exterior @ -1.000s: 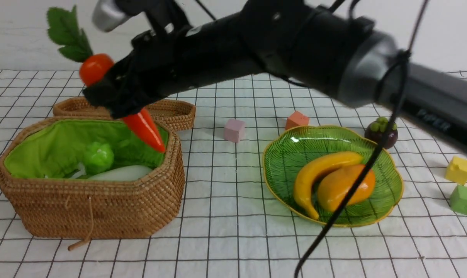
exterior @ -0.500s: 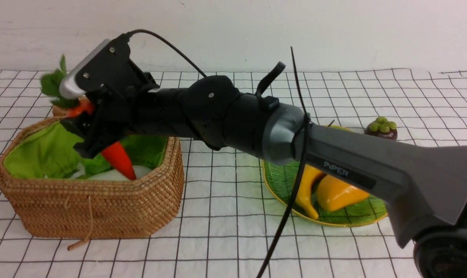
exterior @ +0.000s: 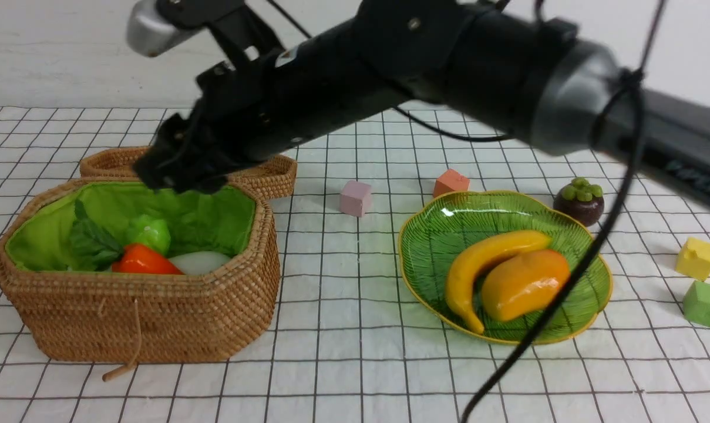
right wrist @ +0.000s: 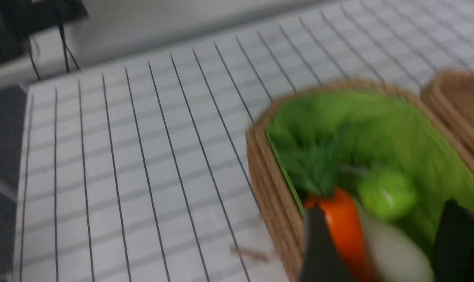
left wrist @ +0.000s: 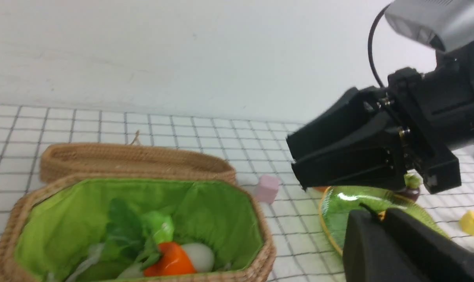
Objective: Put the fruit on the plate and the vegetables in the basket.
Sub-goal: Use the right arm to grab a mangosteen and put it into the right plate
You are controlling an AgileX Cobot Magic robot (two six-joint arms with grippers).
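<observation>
Well, in the front view my right tool (exterior: 170,176) hangs empty above the basket (exterior: 155,317), where carrot (exterior: 143,261), gourd (exterior: 149,233) and radish (exterior: 201,261) lie. Banana (exterior: 484,258) and mango (exterior: 525,285) sit on the plate (exterior: 425,247); the mangosteen (exterior: 579,202) stands on the bench (exterior: 343,329) just behind it. In the left wrist view, my left tool (left wrist: 372,219) is pressed together. In the right wrist view, the right tool's fingers (right wrist: 319,243) stand spread over the carrot.
</observation>
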